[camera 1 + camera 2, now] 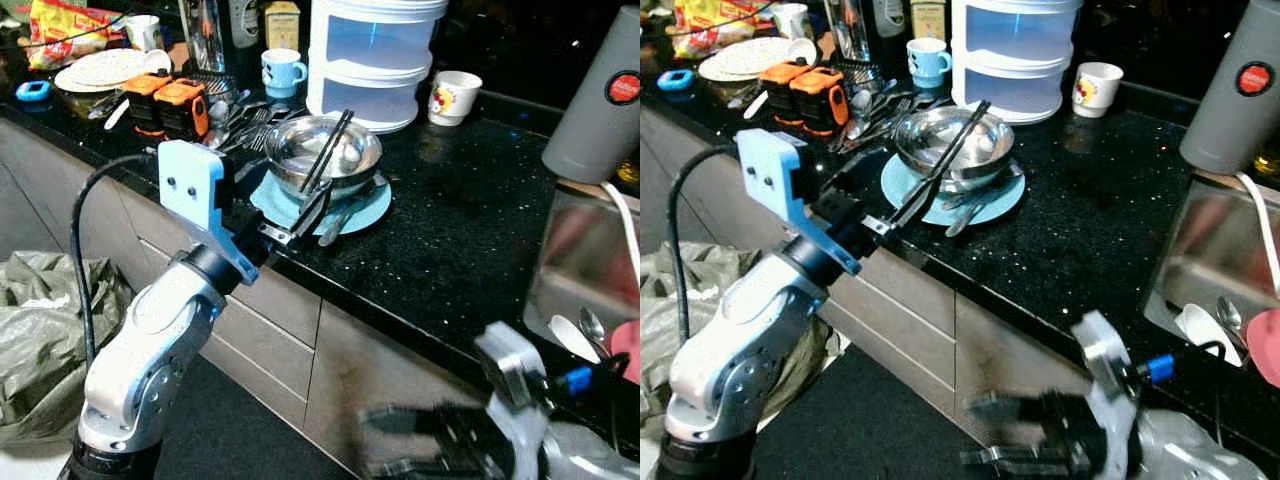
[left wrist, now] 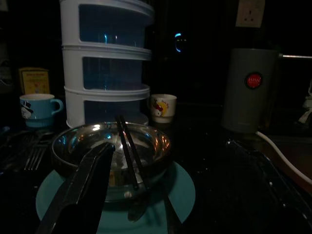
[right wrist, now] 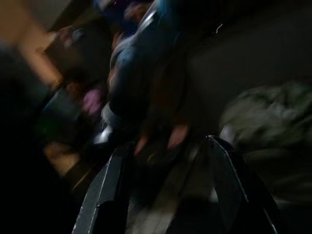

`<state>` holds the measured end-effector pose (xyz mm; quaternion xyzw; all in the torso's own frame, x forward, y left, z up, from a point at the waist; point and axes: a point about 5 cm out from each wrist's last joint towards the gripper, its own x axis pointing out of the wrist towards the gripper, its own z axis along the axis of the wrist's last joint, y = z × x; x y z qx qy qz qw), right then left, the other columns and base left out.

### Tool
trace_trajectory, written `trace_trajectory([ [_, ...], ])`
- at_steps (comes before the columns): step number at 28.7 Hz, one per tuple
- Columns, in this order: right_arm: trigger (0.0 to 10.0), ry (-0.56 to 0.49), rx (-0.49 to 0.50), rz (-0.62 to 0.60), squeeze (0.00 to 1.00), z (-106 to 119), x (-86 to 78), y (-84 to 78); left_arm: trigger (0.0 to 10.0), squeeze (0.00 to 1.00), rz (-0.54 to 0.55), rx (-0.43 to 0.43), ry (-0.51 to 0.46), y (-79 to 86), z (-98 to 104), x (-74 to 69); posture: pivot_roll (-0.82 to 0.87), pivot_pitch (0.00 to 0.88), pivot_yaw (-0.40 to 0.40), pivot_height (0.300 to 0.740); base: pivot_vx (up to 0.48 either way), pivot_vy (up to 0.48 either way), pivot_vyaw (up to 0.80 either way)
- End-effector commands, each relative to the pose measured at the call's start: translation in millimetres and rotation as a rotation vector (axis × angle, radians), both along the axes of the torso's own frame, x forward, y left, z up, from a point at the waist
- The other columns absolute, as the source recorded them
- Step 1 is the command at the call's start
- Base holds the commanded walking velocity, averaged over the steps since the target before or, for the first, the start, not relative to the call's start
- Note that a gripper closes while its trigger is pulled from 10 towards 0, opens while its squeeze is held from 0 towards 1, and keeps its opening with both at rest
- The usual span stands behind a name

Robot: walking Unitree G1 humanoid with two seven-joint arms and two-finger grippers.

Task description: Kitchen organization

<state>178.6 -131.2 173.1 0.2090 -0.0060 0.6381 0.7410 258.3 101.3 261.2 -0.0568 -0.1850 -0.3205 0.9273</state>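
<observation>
Nearest, low in front of the cabinet drawers (image 1: 270, 330), the right gripper (image 1: 425, 445) hangs blurred, its two black fingers (image 3: 105, 190) spread apart with nothing between them; the left gripper (image 1: 305, 215) reaches over the edge of the speckled black stone counter (image 1: 450, 240), its arm bent up from below with a light blue wrist block (image 1: 192, 185); whether its fingers are apart or closed I cannot tell. Just ahead of it a shiny steel bowl (image 1: 325, 150) sits on a round turquoise plate (image 1: 360, 212), a pair of black chopsticks (image 1: 328, 148) leaning across the bowl's rim; behind stand a white stacked plastic container (image 1: 375, 60), a blue mug (image 1: 282, 70) and a white printed cup (image 1: 453, 96); forks and spoons (image 1: 245, 115) lie left of the bowl; a grey cylindrical flask (image 1: 600, 100) stands by the steel sink (image 1: 575, 270).
</observation>
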Motion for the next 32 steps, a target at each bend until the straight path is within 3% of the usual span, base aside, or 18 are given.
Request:
trace_trajectory([
  [1, 10.0, 0.011, -0.020, -0.027, 0.00, 1, -3.6, 14.1, 10.0, 0.00, -0.011, 0.008, 0.002, -2.5, 0, -3.3, 0.03, 0.066, -0.005, 0.740, 0.000, 0.000, 0.00],
  [4, 10.0, 0.026, -0.062, -0.018, 0.00, -4, -12.4, 29.1, 10.0, 0.00, -0.004, 0.007, 0.003, -1.4, -1, -3.8, 0.03, 0.067, -0.007, 0.740, 0.000, 0.000, 0.00],
  [18, 10.0, 0.079, -0.120, -0.153, 0.00, -5, -2.2, 26.3, 10.0, 0.00, 0.104, -0.001, -0.013, 12.0, 5, 3.2, 0.03, 0.071, -0.011, 0.740, 0.000, 0.000, 0.00],
  [26, 10.0, 0.150, -0.138, -0.223, 0.00, -10, 5.3, 24.9, 10.0, 0.00, 0.259, 0.023, -0.005, 34.7, 9, 21.2, 0.03, 0.070, -0.009, 0.740, 0.000, 0.000, 0.00],
  [29, 10.0, 0.156, -0.137, -0.229, 0.00, -9, 5.4, 24.8, 10.0, 0.00, 0.384, 0.071, 0.034, 48.1, 8, 35.9, 0.02, 0.070, -0.008, 0.740, 0.000, 0.000, 0.00],
  [32, 10.0, 0.174, -0.137, -0.224, 0.00, -10, 5.7, 24.9, 10.0, 0.00, 0.431, 0.100, 0.075, 54.4, 5, 45.9, 0.02, 0.069, -0.014, 0.740, 0.000, 0.000, 0.00],
])
